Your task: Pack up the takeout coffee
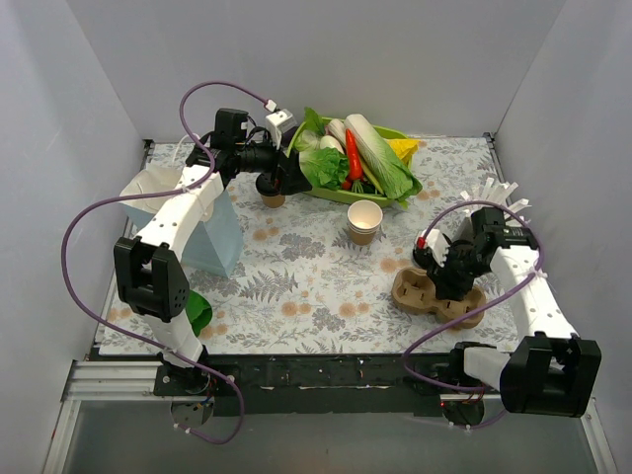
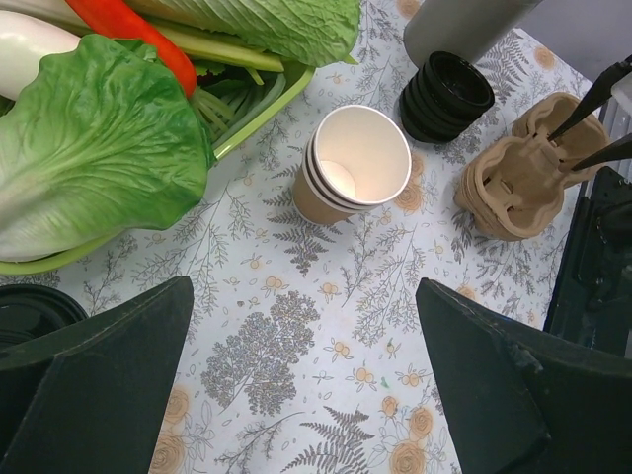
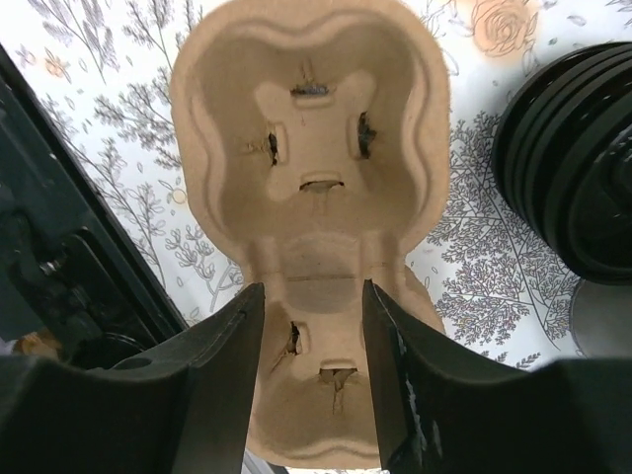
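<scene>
One takeout coffee (image 1: 272, 197) (black-lidded) sits just beside the left gripper (image 2: 304, 296)

Top external: mounted high behind both arm bases (bottom of frame), tilted down and forward. It takes in the whole desk (image 1: 296, 286) up to the back wall.

Left wrist: mid height, looks down at a slant. The left gripper (image 2: 306, 395) fills the lower corners. Open cup stack (image 2: 355, 163) at centre, black lids (image 2: 444, 94) upper right, pulp carrier (image 2: 513, 178) at right edge.

Right wrist: very close, straight down on the pulp carrier, which fills frame centre. Right gripper (image 3: 314, 316) at bottom, black lids at right edge.

Overlap: both wrist views share the pulp carrier and black lids. The top view also holds the pulp carrier and open cup stack.
</scene>
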{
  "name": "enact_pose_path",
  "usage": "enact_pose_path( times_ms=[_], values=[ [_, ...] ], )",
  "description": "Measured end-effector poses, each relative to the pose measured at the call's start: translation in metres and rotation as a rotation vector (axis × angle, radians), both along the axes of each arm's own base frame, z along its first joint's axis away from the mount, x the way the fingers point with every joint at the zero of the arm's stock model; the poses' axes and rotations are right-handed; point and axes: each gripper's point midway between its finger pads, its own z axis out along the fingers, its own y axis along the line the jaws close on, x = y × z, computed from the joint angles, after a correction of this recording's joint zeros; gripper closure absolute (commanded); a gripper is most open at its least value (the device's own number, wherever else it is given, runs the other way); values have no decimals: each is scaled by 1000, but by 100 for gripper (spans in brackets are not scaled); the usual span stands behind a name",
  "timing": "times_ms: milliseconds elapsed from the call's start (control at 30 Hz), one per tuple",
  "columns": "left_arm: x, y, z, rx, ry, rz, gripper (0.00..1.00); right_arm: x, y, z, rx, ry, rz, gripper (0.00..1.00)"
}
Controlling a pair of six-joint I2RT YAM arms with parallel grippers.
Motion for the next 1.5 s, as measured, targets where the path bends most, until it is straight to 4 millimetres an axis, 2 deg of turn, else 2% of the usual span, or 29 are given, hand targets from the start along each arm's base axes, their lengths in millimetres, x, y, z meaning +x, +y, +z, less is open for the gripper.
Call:
enact_pose_path(
  times_ms=[133, 533, 1133, 1400, 1500],
  values=[
    [0, -1, 0, -1, 2, 0, 2, -8, -8, -12, -47, -15, 37, 47],
    [-1, -2, 0, -2, 8, 1, 2, -3, -15, -20, -88, -9, 58, 48],
    [1, -2, -3, -1, 10, 2, 2, -1, -15, -24, -90, 7, 51, 49],
    [2, -2, -5, 0, 14, 3, 2, -1, -15, -26, -90, 6, 50, 46],
    [2, -2, -5, 0, 14, 3, 2, -1, -14, -27, -90, 5, 55, 49]
  ],
)
